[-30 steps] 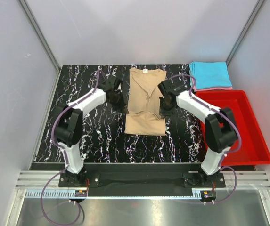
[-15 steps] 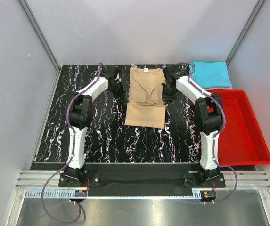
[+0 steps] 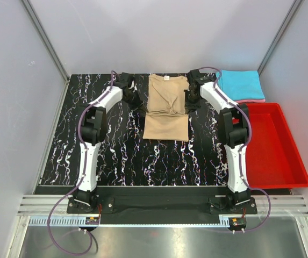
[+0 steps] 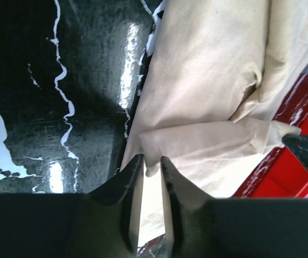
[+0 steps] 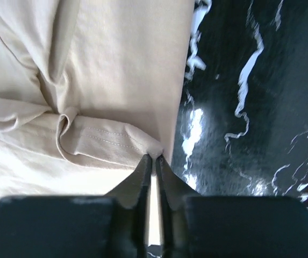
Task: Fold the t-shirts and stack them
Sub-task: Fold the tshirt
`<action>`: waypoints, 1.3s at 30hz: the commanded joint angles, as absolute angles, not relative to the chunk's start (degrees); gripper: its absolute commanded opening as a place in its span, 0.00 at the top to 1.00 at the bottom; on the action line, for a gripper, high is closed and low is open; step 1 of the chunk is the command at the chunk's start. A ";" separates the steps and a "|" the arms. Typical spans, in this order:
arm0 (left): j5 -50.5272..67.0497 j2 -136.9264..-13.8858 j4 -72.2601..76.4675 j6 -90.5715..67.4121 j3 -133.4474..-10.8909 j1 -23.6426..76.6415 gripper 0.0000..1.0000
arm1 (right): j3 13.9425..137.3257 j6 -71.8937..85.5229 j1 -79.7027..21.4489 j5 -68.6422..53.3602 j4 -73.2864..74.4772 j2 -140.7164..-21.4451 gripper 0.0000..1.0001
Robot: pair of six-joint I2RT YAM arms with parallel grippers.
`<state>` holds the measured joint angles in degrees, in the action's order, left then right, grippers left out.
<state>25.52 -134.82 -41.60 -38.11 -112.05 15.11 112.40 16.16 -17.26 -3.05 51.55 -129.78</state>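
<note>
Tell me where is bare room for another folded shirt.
Free: table left of the left arm; the strip between tan shirt and arm bases. Crowded: left gripper and right gripper beside the shirt, folded stack and red bin at right.

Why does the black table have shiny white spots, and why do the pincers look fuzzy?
Left wrist view: glare whitens patches of the glossy table, and the fingers are too near the lens to be sharp. Right wrist view: the same glare beside the tan t-shirt, fingers blurred too. Top external view: sharp, evenly lit.
</note>
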 commanded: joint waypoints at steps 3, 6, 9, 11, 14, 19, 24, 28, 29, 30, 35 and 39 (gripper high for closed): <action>29.00 -132.63 -33.24 -41.13 -115.84 12.31 0.60 | 123.65 14.94 -14.68 -5.36 52.47 -132.88 0.75; 28.58 -129.47 -31.37 -38.77 -115.05 11.43 0.43 | 124.81 15.55 -14.59 -6.24 53.70 -131.76 0.54; 23.31 -124.29 -37.17 -32.79 -109.47 11.86 0.37 | 117.36 16.25 -14.50 -6.77 52.48 -125.53 0.43; 22.94 -118.69 -35.87 -32.08 -103.04 12.13 0.37 | 110.59 16.78 -14.50 -8.16 52.29 -120.70 0.40; 23.55 -111.29 -30.60 -31.91 -88.80 13.27 0.37 | 101.71 16.88 -14.59 -14.64 50.72 -114.99 0.41; 24.87 -106.53 -27.86 -30.41 -77.35 16.52 0.39 | 86.70 16.96 -14.50 -20.30 45.62 -107.41 0.43; 26.72 -106.43 -25.94 -28.83 -72.70 19.68 0.37 | 77.80 16.79 -14.59 -23.02 41.75 -104.50 0.42; 25.05 -107.40 -24.79 -28.65 -71.19 20.48 0.36 | 73.57 16.70 -14.50 -23.56 40.08 -104.59 0.42; 24.79 -107.84 -24.70 -28.65 -71.19 20.39 0.36 | 73.30 16.70 -14.50 -23.64 39.38 -104.94 0.41; 23.74 -108.28 -25.05 -28.65 -71.54 20.39 0.36 | 72.95 16.44 -14.50 -24.08 38.94 -105.38 0.42; 23.03 -111.00 -25.49 -28.30 -72.33 20.39 0.38 | 71.72 15.82 -14.59 -24.52 36.57 -107.92 0.42; 24.25 -112.15 -24.96 -28.12 -72.60 20.39 0.42 | 71.37 15.56 -14.50 -25.66 35.16 -109.07 0.44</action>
<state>24.32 -110.74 -27.14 -29.56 -71.33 20.43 71.72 16.45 -14.26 -23.62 38.06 -108.33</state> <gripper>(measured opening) 0.592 0.568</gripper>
